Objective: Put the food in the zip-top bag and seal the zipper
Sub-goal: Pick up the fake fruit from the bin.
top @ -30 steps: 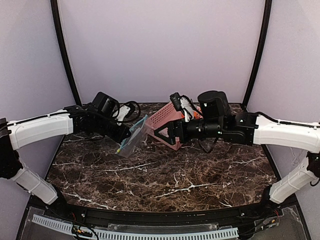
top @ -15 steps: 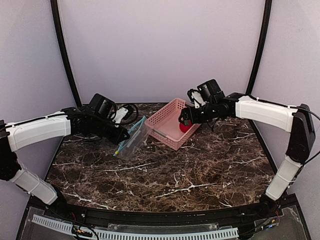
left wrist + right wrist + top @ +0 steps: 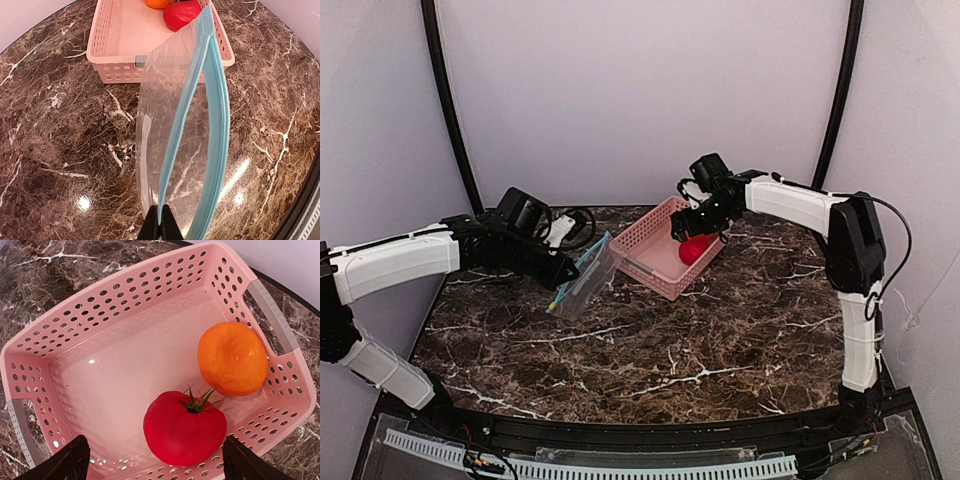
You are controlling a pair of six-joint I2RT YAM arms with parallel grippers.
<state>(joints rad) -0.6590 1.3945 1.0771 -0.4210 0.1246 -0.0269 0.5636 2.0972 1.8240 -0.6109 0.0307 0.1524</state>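
Now | red food under spread right fingers | left fingers pinch zipper

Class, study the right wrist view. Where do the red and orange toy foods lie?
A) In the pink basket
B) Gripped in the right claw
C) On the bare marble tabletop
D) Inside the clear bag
A: the red food and the orange food lie beside each other on the floor of the pink basket.
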